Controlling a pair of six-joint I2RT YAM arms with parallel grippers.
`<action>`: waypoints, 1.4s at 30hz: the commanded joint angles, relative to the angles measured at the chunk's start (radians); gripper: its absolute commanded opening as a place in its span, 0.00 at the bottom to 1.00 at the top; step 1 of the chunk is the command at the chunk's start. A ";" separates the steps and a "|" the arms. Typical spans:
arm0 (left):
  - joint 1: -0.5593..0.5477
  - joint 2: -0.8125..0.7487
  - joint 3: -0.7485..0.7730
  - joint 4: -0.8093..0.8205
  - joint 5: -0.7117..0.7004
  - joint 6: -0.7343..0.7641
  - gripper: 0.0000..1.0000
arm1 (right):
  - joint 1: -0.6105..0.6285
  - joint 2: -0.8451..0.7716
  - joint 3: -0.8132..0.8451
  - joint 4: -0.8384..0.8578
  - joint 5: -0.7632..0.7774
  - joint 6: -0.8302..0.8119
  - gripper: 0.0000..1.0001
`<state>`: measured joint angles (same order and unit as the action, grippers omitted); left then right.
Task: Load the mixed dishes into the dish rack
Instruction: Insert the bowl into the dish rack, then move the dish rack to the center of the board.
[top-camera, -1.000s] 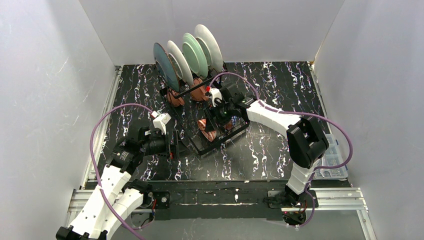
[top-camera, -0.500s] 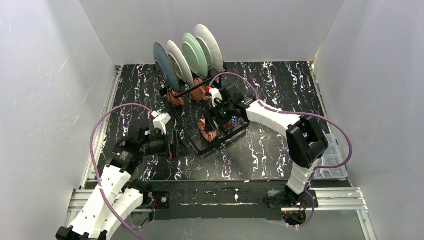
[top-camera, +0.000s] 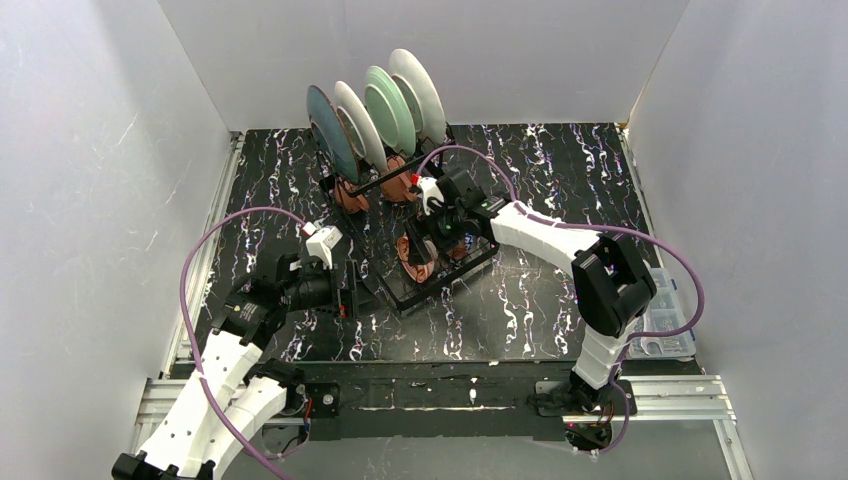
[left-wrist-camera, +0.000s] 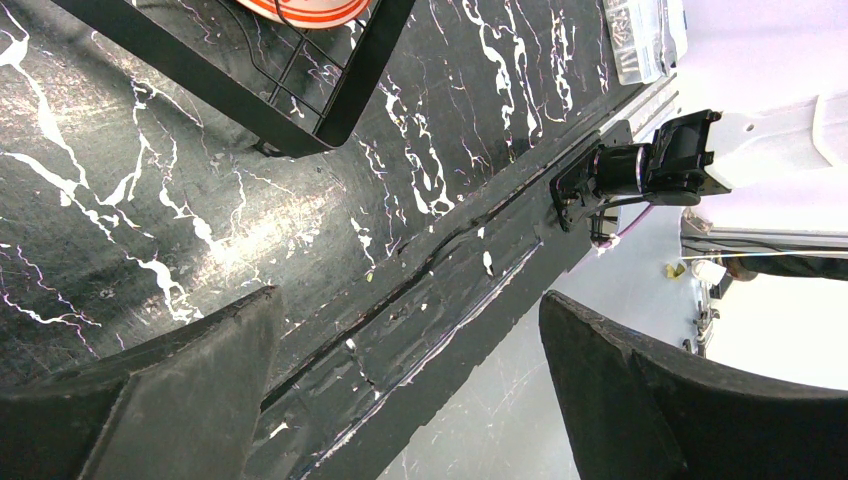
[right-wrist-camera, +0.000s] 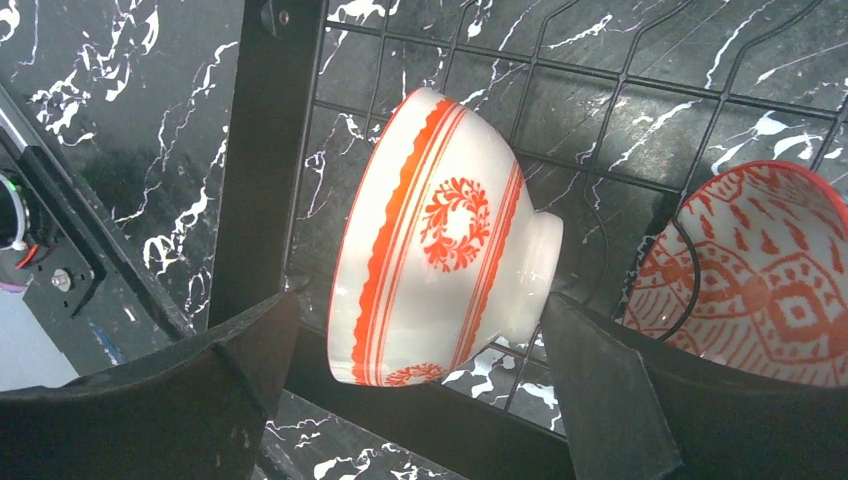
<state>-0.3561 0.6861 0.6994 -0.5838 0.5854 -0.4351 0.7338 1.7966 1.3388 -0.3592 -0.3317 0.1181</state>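
The black wire dish rack (top-camera: 445, 283) sits mid-table. Four plates stand upright in its far slots: dark teal (top-camera: 328, 130), white (top-camera: 358, 125), pale green (top-camera: 388, 108) and another pale one (top-camera: 418, 92). Two terracotta mugs (top-camera: 350, 195) lie below them. My right gripper (top-camera: 432, 228) is open over the rack's near end. In the right wrist view a white, red-patterned bowl (right-wrist-camera: 440, 240) lies on its side on the rack grid (right-wrist-camera: 270, 150) between the spread jaws of the right gripper (right-wrist-camera: 415, 385). A second patterned bowl (right-wrist-camera: 770, 280) lies beside it. My left gripper (top-camera: 345, 300) is open and empty by the rack's near left corner (left-wrist-camera: 340, 110).
A clear plastic parts box (top-camera: 665, 320) sits at the table's right edge, also in the left wrist view (left-wrist-camera: 640, 40). White walls enclose three sides. Metal rails (top-camera: 660, 395) run along the near edge by the arm bases.
My right gripper has opened wider, above the bowl. The left arm and the dishes have not moved.
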 joint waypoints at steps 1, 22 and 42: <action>0.000 -0.002 -0.009 0.000 0.023 0.007 0.98 | 0.013 -0.020 0.048 -0.005 0.043 0.000 0.98; -0.001 -0.001 -0.010 0.001 0.025 0.007 0.98 | 0.076 -0.081 0.143 -0.097 0.262 -0.018 0.98; -0.001 0.012 -0.006 -0.011 -0.011 0.000 0.98 | 0.078 -0.169 0.181 -0.121 0.315 -0.029 0.98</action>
<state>-0.3561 0.6930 0.6994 -0.5842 0.5800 -0.4385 0.8089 1.7046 1.4490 -0.4751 -0.0513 0.1051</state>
